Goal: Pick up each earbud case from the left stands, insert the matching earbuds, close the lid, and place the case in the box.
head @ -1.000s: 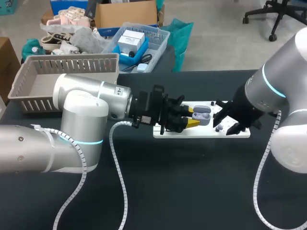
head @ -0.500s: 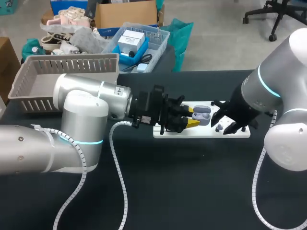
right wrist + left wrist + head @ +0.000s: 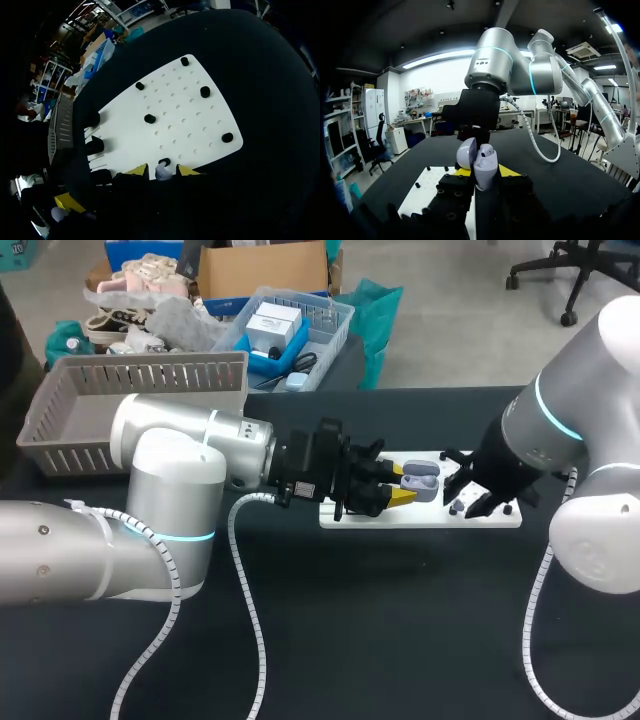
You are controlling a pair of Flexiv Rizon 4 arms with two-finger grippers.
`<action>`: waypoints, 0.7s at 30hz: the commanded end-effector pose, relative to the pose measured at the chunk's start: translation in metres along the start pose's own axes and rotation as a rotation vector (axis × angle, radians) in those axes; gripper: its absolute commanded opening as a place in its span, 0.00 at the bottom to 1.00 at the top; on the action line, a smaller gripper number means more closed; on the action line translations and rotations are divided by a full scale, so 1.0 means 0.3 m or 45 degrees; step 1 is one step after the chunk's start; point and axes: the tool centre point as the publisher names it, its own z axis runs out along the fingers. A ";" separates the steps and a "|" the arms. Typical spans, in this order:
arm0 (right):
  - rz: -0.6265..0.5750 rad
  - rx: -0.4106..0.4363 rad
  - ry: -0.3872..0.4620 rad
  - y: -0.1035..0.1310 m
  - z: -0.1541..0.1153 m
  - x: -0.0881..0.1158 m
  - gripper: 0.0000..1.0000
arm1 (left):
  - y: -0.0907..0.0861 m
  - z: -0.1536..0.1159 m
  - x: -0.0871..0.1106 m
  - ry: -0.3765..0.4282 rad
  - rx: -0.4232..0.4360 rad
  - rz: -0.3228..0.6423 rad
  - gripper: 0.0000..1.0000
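My left gripper (image 3: 402,486) is shut on a lavender earbud case (image 3: 422,480) and holds it over the white pegboard (image 3: 495,517). In the left wrist view the case (image 3: 485,167) stands upright between the yellow fingertips (image 3: 509,171), lid (image 3: 466,152) swung open, one earbud (image 3: 486,148) seated in it. My right gripper (image 3: 468,498) is down on the board just right of the case. In the right wrist view a pale earbud (image 3: 162,173) lies on the pegboard (image 3: 175,115) between its yellow fingertips (image 3: 140,170), with thin gaps showing on both sides.
A grey slatted basket (image 3: 60,435) stands at the table's far left. Several short black pegs (image 3: 149,118) stick up from the white board. Dark tabletop (image 3: 400,620) stretches in front of the board.
My right gripper's fingers have drawn closer together around the earbud, and that arm has shifted slightly left. The left arm and the case have not moved.
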 end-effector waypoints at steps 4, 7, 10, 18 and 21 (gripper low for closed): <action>0.005 0.004 -0.001 -0.001 0.001 0.003 0.28 | -0.003 -0.001 0.000 0.000 -0.004 0.001 0.00; 0.006 0.003 0.003 -0.002 0.003 0.003 0.29 | -0.003 -0.001 0.000 0.000 -0.004 0.001 0.00; 0.006 0.005 0.006 -0.002 0.005 0.002 0.29 | -0.003 -0.001 0.000 0.000 -0.004 0.001 0.00; 0.009 0.006 0.009 -0.002 0.001 0.005 0.30 | -0.003 -0.001 0.000 0.000 -0.004 0.001 0.00; 0.007 0.008 0.012 0.001 0.000 0.008 0.29 | -0.003 -0.001 0.000 0.000 -0.004 0.001 0.00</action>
